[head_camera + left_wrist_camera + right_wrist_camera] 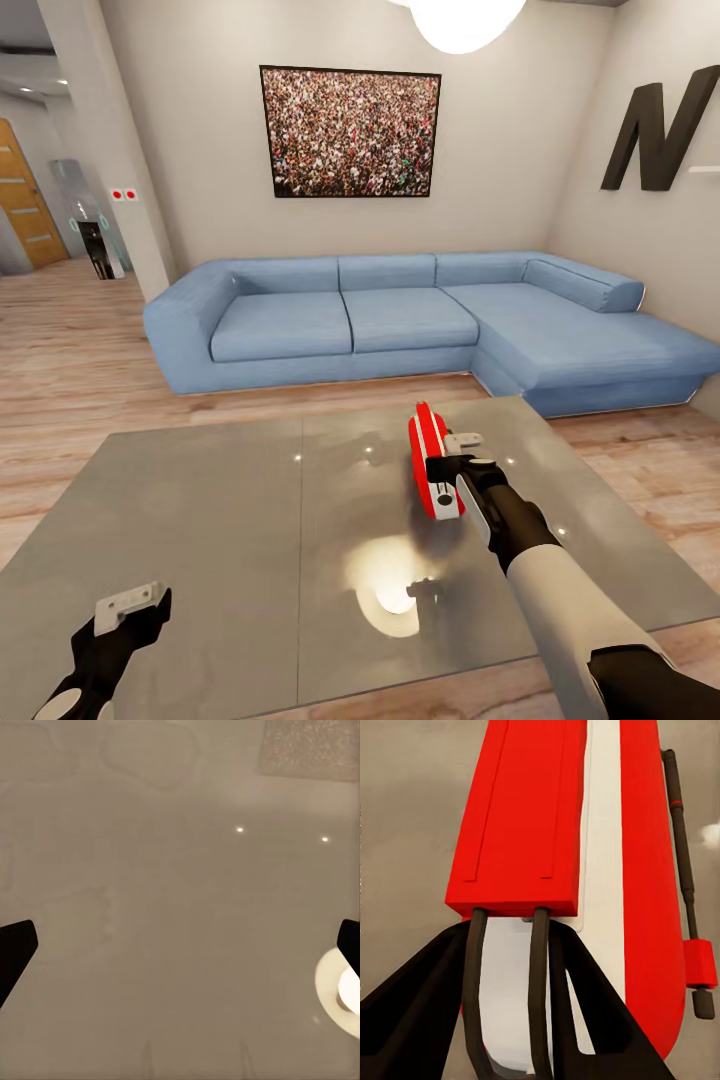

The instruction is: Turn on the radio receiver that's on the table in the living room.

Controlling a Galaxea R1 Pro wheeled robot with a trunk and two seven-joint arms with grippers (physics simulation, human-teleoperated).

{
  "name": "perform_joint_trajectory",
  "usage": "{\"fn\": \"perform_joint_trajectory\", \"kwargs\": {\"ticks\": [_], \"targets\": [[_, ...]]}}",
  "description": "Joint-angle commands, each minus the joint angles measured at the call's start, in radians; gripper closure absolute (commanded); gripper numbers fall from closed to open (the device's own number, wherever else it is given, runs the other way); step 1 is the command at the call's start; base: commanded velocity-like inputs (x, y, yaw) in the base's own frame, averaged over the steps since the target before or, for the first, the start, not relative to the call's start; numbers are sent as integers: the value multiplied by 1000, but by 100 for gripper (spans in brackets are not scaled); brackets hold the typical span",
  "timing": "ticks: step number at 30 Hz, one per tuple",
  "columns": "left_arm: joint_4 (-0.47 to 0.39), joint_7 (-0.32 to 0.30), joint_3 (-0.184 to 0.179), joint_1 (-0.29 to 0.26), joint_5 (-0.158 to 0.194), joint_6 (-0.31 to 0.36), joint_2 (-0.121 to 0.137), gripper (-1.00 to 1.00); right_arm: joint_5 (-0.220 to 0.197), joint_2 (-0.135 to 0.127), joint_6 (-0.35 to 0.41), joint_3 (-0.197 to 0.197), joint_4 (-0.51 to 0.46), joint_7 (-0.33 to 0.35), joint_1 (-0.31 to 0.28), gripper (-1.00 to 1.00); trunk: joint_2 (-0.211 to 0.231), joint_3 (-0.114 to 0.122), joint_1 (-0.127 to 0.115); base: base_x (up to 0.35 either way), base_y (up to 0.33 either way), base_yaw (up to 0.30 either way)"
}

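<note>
Pretty standard living room: beige walls (200, 120), light wood floor (70, 350), and a big blue L-shaped sofa (420, 320) along the back wall. Framed crowd picture (350, 130) hangs above it, with a chunky black "N" (660, 125) on the right-hand wall. A glowing white lamp (465, 20) hangs up top. Far left, there's a wooden door (25, 200) down a hallway.

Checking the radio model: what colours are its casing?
Red with a white band, clearest in the right wrist view: radio.
</note>
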Motion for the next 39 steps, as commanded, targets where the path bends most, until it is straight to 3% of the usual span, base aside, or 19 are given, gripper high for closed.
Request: {"fn": "perform_joint_trajectory", "kwargs": {"ticks": [1, 14, 39], "targets": [[0, 0, 0, 0, -1, 0, -2, -100, -3, 0, 0, 0, 0, 0, 0, 100, 0, 0, 0, 0, 0, 0], [3, 1, -1, 0, -10, 0, 3, -100, -2, 0, 0, 0, 0, 4, 0, 100, 0, 0, 0, 0, 0, 0], [5, 3, -1, 0, -16, 0, 8, -100, -2, 0, 0, 2, 0, 4, 0, 100, 175, 78, -96, 0, 0, 0]]}}
